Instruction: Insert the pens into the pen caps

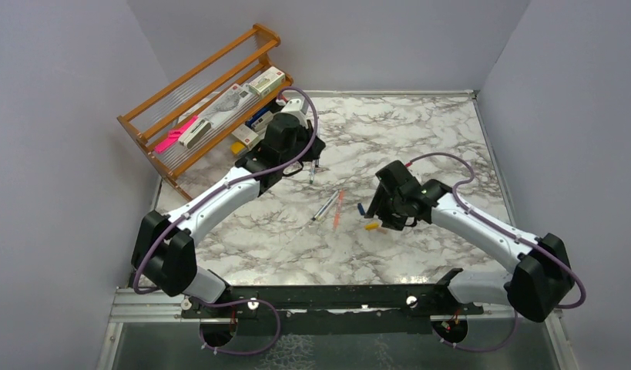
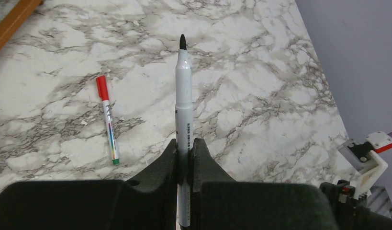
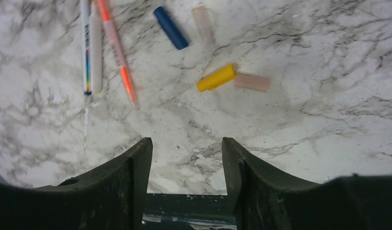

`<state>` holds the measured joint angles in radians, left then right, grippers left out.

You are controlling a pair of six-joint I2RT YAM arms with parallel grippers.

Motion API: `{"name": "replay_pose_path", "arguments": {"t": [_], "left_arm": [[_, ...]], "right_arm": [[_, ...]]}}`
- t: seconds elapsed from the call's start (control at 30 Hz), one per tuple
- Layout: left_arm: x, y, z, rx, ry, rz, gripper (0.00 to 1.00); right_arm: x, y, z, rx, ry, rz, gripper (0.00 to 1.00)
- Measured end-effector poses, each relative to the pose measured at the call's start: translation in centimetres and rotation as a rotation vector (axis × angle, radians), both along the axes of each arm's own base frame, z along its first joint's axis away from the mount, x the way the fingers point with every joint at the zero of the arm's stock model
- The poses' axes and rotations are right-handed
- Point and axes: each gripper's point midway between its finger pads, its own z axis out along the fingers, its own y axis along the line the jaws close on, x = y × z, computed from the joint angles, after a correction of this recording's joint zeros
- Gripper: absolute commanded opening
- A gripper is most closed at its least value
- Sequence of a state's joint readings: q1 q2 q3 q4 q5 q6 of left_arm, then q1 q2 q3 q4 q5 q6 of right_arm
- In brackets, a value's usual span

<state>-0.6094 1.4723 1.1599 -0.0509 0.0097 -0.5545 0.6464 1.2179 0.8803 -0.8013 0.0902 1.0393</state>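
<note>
Beside pen (image 2: 184, 96) in left tool (image 2: 184, 146), red-capped pen (image 2: 108, 120); wrist view only

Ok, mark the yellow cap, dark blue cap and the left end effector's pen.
yellow cap (image 3: 216, 77): right wrist view, mid-body
dark blue cap (image 3: 171, 27): right wrist view, mid-body
black-tipped pen (image 2: 184, 105): left wrist view, mid-barrel

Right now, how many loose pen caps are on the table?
4: dark blue cap, pale pink cap beside it, yellow cap beside a peach cap. More may be hidden.

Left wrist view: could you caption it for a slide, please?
Left gripper grips uncapped black-tipped pen; red-capped pen lies nearby.
</note>
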Motion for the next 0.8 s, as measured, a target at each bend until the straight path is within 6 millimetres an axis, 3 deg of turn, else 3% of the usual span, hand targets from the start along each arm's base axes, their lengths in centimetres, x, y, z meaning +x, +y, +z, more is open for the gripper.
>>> {"name": "replay_pose_path", "arguments": {"t": [0.17, 0.3, 0.6, 0.8], "left_arm": [[0.2, 1.3, 0.8, 0.005, -0.012, 0.068, 0.0], [0.1, 1.8, 1.1, 0.014, -0.015, 0.09, 0.0], [-0.2, 2.6, 1.2, 0.031, -0.011, 0.114, 0.0], [-0.4, 3.0, 1.7, 0.032, -0.018, 0.125, 0.0]], "right_arm": [[0.5, -0.8, -2.8, -0.057, 0.08, -0.182, 0.49], [0.6, -1.2, -3.7, -0.06, 0.094, -0.265, 0.48], [1.2, -0.6, -6.3, -0.088, 0.149, -0.315, 0.4], [1.5, -0.3, -7.0, -0.09, 0.153, -0.319, 0.39]]}}
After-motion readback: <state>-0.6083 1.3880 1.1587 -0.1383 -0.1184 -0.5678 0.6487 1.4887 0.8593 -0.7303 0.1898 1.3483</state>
